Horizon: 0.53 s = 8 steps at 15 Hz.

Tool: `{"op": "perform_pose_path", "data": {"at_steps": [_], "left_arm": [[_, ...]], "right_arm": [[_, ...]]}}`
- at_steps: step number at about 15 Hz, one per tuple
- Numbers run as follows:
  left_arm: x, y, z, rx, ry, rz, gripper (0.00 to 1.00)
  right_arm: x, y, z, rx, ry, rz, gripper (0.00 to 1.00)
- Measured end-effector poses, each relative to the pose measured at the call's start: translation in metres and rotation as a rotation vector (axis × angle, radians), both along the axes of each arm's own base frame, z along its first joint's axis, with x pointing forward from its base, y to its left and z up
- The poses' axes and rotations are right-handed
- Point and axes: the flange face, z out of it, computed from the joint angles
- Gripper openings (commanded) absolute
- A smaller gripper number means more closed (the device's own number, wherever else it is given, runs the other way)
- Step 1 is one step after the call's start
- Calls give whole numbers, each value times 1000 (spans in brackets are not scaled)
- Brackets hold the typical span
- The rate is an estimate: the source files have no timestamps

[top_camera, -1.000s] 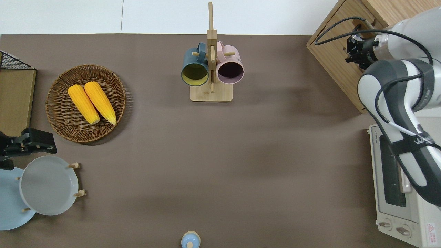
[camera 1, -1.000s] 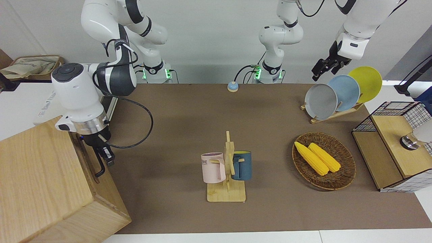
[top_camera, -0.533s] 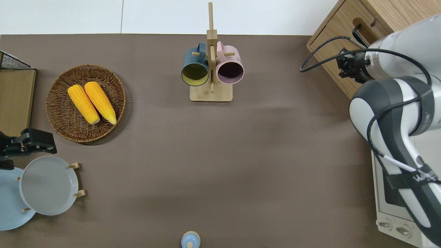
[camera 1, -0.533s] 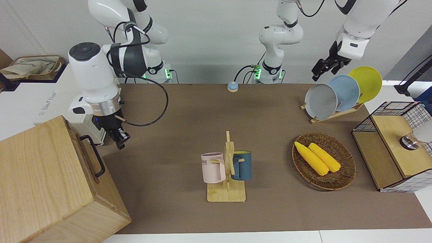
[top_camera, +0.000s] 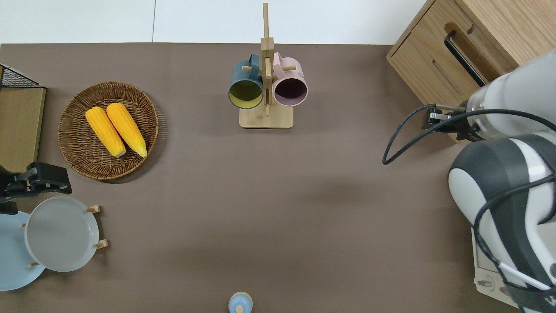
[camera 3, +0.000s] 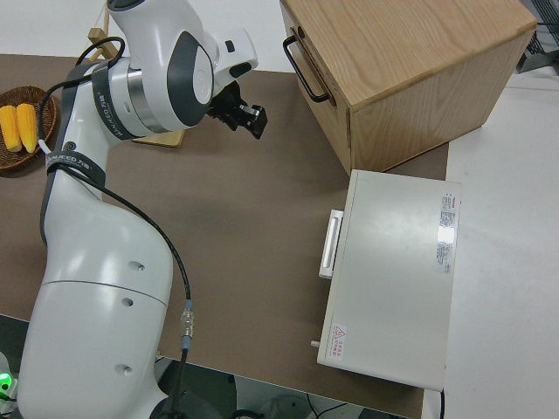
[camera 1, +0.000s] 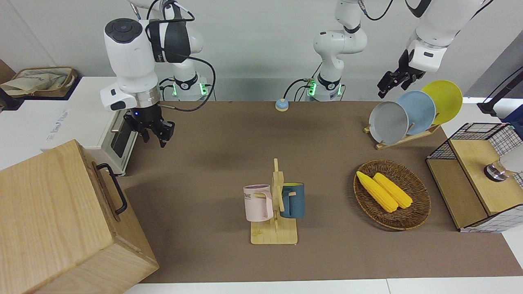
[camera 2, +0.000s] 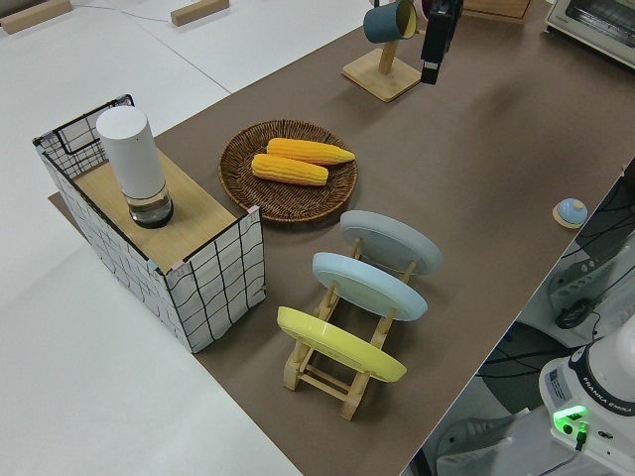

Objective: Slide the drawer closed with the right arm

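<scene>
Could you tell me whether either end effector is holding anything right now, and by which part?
Nothing is held: the right end effector is empty, clear of the drawer; the left arm is parked.

Two corn cobs [camera 1: 384,191], two mugs [camera 1: 258,203], three plates [camera 1: 416,111], one basket [camera 1: 416,212].

Brown surface [camera 2: 496,149]. Wire-grid box [camera 2: 159,248] with wood panels carries a white cylinder [camera 2: 134,164], upright. Wicker basket [camera 2: 288,171] holds two corn cobs [camera 2: 298,162] lying side by side. Wooden rack [camera 2: 337,372] holds yellow, blue and grey plates on edge. Mug stand [camera 2: 382,69] with a dark blue mug [camera 2: 389,20]. Small blue bell [camera 2: 570,211]. Black pincer [camera 2: 434,45] hangs above the plate rack.
</scene>
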Motion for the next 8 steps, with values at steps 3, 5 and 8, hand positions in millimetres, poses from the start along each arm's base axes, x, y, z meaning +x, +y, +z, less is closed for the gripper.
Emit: {"op": "perform_pose_path", "data": {"at_steps": [3, 5, 8], "left_arm": [[0, 0, 0, 0, 0, 0, 993], [0, 0, 0, 0, 0, 0, 993], [0, 0, 0, 0, 0, 0, 993]], "right_arm": [[-21, -15, 26, 43, 37, 99, 983], [-33, -22, 43, 47, 41, 162, 983], [-51, -22, 62, 45, 43, 243, 983]]}}
